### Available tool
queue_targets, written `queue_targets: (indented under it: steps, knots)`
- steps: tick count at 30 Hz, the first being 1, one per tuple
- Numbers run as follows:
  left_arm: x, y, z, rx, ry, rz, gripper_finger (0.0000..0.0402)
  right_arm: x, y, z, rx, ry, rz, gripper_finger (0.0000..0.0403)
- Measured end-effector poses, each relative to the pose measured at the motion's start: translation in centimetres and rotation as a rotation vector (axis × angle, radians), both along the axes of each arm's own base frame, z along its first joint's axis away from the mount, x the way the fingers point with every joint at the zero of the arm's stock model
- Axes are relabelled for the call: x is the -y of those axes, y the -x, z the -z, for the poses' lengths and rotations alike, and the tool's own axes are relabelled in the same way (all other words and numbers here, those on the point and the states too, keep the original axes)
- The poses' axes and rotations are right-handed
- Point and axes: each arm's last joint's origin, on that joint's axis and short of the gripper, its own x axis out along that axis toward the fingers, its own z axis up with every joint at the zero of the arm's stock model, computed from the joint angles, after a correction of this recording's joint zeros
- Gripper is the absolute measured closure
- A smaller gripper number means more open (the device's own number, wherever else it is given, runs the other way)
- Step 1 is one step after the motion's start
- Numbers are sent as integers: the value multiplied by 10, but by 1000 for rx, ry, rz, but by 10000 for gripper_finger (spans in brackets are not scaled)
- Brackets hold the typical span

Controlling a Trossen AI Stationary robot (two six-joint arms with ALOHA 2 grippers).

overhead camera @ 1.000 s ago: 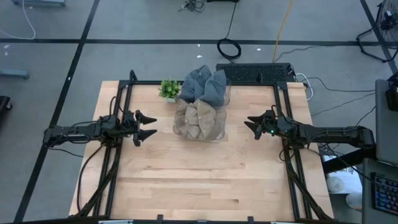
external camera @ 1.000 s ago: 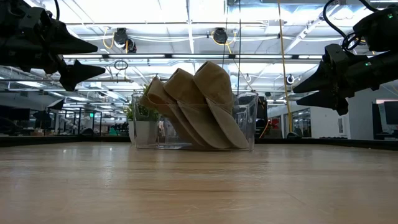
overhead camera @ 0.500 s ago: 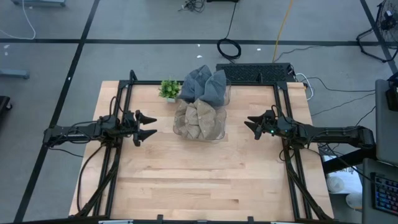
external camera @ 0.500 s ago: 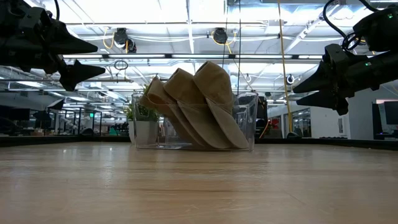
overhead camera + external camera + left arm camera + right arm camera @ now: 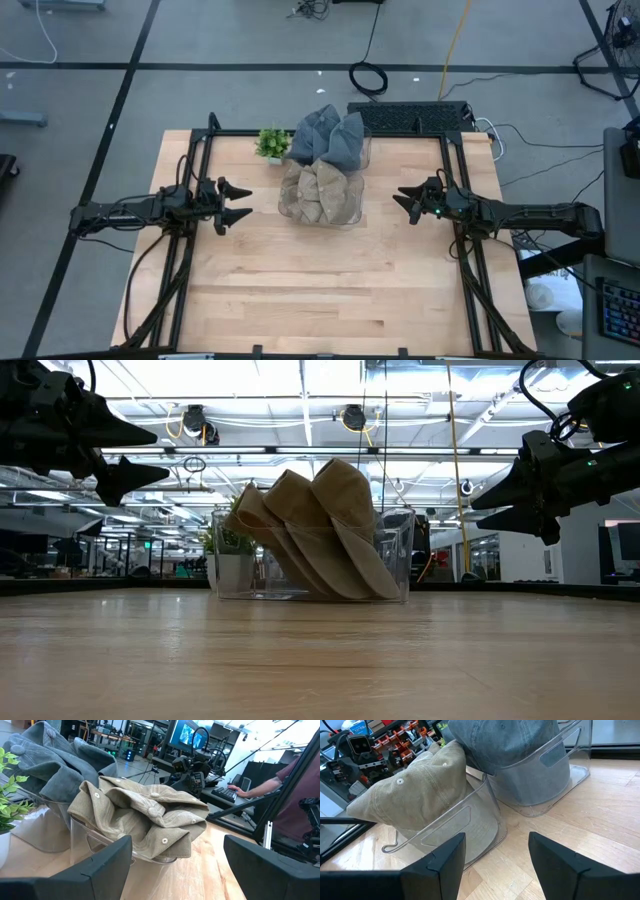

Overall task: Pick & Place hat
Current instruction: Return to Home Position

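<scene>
Unmoved, left gripper [image 5: 247, 201] and right gripper [image 5: 402, 203] hover, fingers [image 5: 235, 188] spread.

Grey floor [image 5: 250, 40] with dark lines; bright ceiling lights [image 5: 250, 380], perhaps a workshop.

Two bins stand one behind the other on the worktop [image 5: 300, 290], midway along its back edge. The back bin [image 5: 365, 150] holds a heap of caps [image 5: 330, 138]. The front bin [image 5: 356, 208] holds a second heap [image 5: 318, 192]. A potted plant [image 5: 272, 142] stands just left of the back bin. The left gripper [image 5: 245, 201] hangs left of the front bin, the right gripper [image 5: 402, 199] to its right.
</scene>
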Motion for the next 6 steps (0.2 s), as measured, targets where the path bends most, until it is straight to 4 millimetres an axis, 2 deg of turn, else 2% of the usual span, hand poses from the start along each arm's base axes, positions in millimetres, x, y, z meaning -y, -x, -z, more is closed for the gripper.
queue_targets:
  steps: [6]
  knots:
    - [0, 0, 0, 0, 0, 0, 78, 0, 0, 0, 0, 0, 0, 199]
